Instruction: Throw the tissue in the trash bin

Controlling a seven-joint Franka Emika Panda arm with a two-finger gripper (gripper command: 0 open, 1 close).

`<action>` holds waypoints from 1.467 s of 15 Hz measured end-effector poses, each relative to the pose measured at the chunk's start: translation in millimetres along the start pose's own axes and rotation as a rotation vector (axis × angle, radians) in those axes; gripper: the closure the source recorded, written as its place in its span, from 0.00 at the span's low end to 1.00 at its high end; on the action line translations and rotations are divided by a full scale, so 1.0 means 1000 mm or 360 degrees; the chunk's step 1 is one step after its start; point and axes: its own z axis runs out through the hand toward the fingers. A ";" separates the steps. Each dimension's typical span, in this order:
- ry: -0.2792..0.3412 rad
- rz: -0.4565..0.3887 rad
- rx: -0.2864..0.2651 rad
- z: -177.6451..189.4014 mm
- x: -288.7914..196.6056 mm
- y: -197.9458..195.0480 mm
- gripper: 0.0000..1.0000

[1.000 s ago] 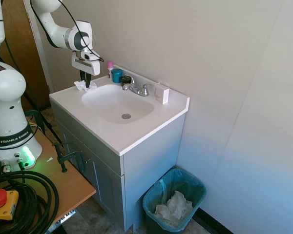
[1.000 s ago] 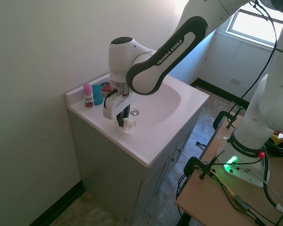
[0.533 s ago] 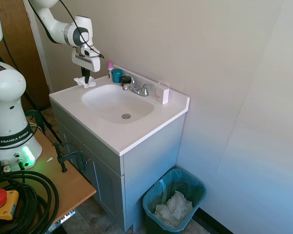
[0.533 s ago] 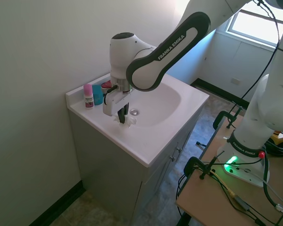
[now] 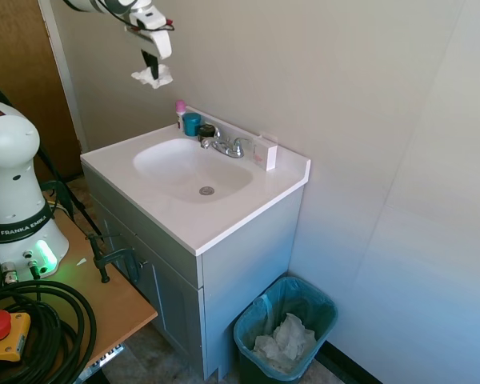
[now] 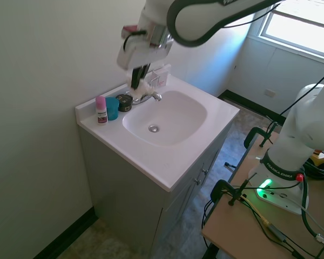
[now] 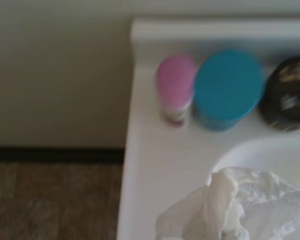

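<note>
My jaws (image 5: 150, 64): high up in the air, over the back left corner of the surface (image 5: 224, 216). They are pinching the tissue.
Tissue (image 5: 154, 77): a small white crumpled wad. It hangs from my jaws and touches nothing else. In the wrist view the tissue (image 7: 240, 207) fills the low corner, a bit blurry.
Trash bin (image 5: 320, 308): teal, on the floor at about 4 o'clock from the sink cabinet, near the wall. It has a bluish bag inside. It is well apart from my jaws, far below them.
White paper heap (image 5: 284, 340): crumpled, lying inside the trash bin.
Sink bowl (image 5: 188, 168): white, set in the surface, with a round drain (image 5: 206, 190) in it.
Tap (image 5: 224, 146): shiny metal, at the back of the sink bowl.
Pink-top bottle (image 5: 180, 112): standing at the back edge, just beside the blue cup (image 5: 192, 123).
Dark round jar (image 7: 287, 92): next to the blue cup, on the other side from the pink-top bottle.
</note>
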 end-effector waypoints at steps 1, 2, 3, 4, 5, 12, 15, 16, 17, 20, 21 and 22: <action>0.0063 0.0099 0.0047 -0.022 0.035 0.016 1.00; 0.0128 0.0206 0.0091 -0.043 0.073 0.037 1.00; 0.0190 0.0313 0.0121 -0.061 0.111 0.062 1.00; 0.0250 0.0427 0.0145 -0.074 0.149 0.091 1.00; 0.0307 0.0550 0.0168 -0.084 0.187 0.124 1.00; 0.0499 0.1314 0.0005 -0.027 0.376 0.343 1.00; 0.0297 0.1376 -0.0127 0.062 0.401 0.372 1.00; 0.0241 0.1373 -0.0169 0.090 0.410 0.377 1.00; 0.0202 0.1368 -0.0209 0.115 0.418 0.377 1.00; 0.0144 0.1338 -0.0292 0.166 0.434 0.373 0.00; 0.0130 0.1337 -0.0299 0.174 0.437 0.372 0.00; 0.0115 0.1336 -0.0302 0.180 0.439 0.370 0.00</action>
